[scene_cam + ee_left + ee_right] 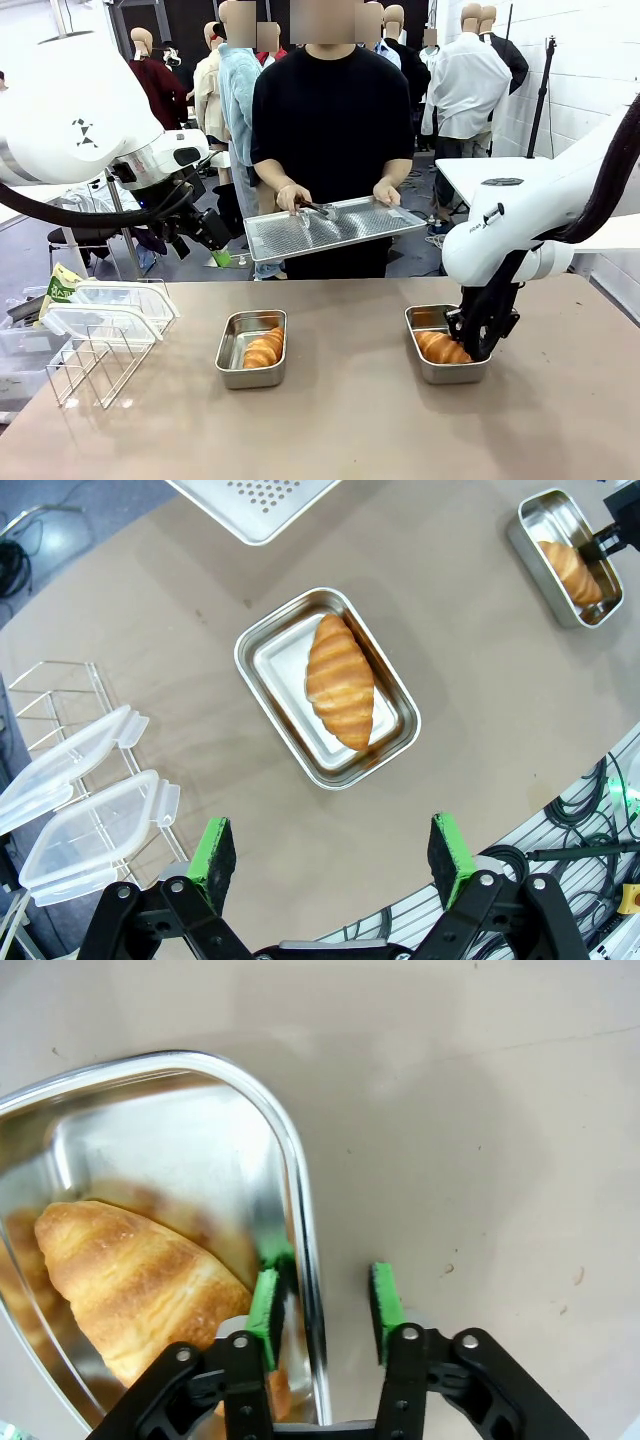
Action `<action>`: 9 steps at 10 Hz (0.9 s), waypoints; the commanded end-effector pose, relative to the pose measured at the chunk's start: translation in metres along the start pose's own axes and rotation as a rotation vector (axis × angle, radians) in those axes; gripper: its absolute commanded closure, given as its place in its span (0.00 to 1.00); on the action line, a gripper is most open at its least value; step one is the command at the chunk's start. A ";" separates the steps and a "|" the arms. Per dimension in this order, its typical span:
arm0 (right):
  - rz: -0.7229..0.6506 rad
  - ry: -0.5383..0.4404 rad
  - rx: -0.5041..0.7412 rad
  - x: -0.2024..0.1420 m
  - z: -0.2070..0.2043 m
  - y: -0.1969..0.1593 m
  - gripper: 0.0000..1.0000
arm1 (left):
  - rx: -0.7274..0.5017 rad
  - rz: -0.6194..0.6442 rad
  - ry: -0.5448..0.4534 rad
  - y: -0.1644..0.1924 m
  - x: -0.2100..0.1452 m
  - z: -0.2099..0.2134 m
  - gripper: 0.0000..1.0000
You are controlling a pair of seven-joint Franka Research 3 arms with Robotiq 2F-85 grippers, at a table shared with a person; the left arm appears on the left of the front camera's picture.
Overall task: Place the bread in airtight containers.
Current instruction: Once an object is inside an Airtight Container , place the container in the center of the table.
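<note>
The right gripper (325,1305) is standing with its jaws partly apart, straddling the side wall of the right-hand steel tub (300,1180). One green pad is sitting inside, just beside the croissant (140,1280), and the other is hanging outside over the table (480,1110). Neither pad is pinching anything. The croissant is lying free on the tub floor, so this placement looks finished.

The left gripper (332,860) is hovering high with its jaws spread wide and empty, looking down on the second tub (280,670). A second croissant (340,680) is lying diagonally in it, corner to corner, probably because it fits best that way.

Both tubs are sitting uncovered. Their translucent clip-on lids (90,830) are resting on the wire rack (95,360) at the robot's left, so sealing seems to be what remains. Across the table, a person is holding a bare perforated steel tray (330,225) level.
</note>
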State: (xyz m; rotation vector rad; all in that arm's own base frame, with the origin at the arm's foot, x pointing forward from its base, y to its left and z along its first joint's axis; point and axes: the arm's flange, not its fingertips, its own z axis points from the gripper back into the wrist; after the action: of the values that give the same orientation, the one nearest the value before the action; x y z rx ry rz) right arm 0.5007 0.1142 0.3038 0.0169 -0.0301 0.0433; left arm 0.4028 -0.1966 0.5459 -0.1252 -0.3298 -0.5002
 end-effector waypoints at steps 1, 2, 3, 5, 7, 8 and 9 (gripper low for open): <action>0.006 -0.010 -0.015 0.000 0.004 -0.005 0.00 | 0.007 -0.004 0.000 0.001 -0.001 0.002 0.00; 0.001 -0.023 -0.015 -0.001 0.010 -0.007 0.00 | 0.007 -0.004 0.000 0.001 -0.001 0.002 0.00; -0.004 -0.034 -0.017 -0.002 0.016 -0.009 0.00 | 0.007 -0.004 0.000 0.001 -0.001 0.002 0.00; 0.006 -0.035 -0.010 -0.003 0.021 -0.010 0.00 | 0.007 -0.004 0.000 0.001 -0.001 0.002 0.00; 0.000 -0.031 -0.009 -0.002 0.020 -0.010 0.00 | 0.007 -0.004 0.000 0.001 -0.001 0.002 0.00; -0.003 -0.030 -0.013 -0.002 0.019 -0.010 0.00 | 0.007 -0.004 0.000 0.001 -0.001 0.002 0.00; -0.003 -0.030 -0.023 -0.001 0.018 -0.010 0.00 | 0.007 -0.004 0.000 0.001 -0.001 0.002 0.00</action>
State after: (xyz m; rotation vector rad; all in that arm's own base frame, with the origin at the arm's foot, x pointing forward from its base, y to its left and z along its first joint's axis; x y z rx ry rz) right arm 0.5011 0.1056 0.3250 0.0164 -0.0638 0.0303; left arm 0.4028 -0.1966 0.5459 -0.1252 -0.3298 -0.5002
